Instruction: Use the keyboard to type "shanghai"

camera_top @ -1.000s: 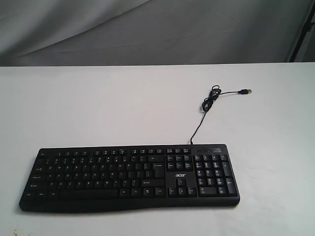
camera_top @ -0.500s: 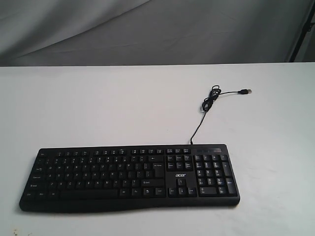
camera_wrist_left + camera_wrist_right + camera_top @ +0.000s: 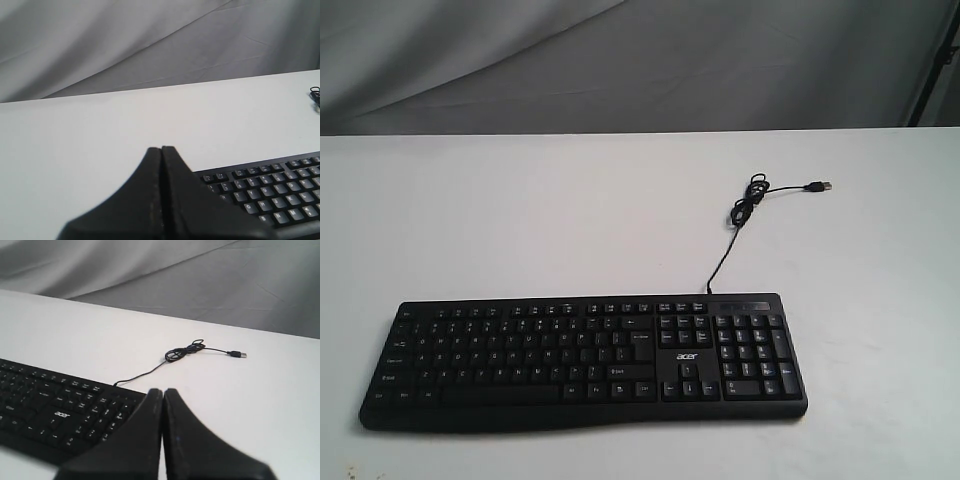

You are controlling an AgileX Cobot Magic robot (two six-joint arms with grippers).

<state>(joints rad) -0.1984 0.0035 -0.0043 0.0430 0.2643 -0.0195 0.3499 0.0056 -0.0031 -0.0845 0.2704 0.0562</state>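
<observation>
A wide black keyboard (image 3: pixel 582 360) with white legends and an "acer" logo lies near the front of the white table. Its thin cable (image 3: pixel 745 210) coils behind it and ends in a USB plug (image 3: pixel 817 186). Neither gripper shows in the exterior view. In the left wrist view my left gripper (image 3: pixel 161 148) is shut, fingers pressed together, with the keyboard (image 3: pixel 270 187) beyond it to one side. In the right wrist view my right gripper (image 3: pixel 163 390) is shut with nothing held, held up short of the number-pad end of the keyboard (image 3: pixel 55 412), and the cable (image 3: pixel 185 351) lies farther off.
The white table (image 3: pixel 520 220) stretches bare behind the keyboard up to a grey cloth backdrop (image 3: pixel 620 60). A dark stand leg (image 3: pixel 935 60) shows at the far right edge.
</observation>
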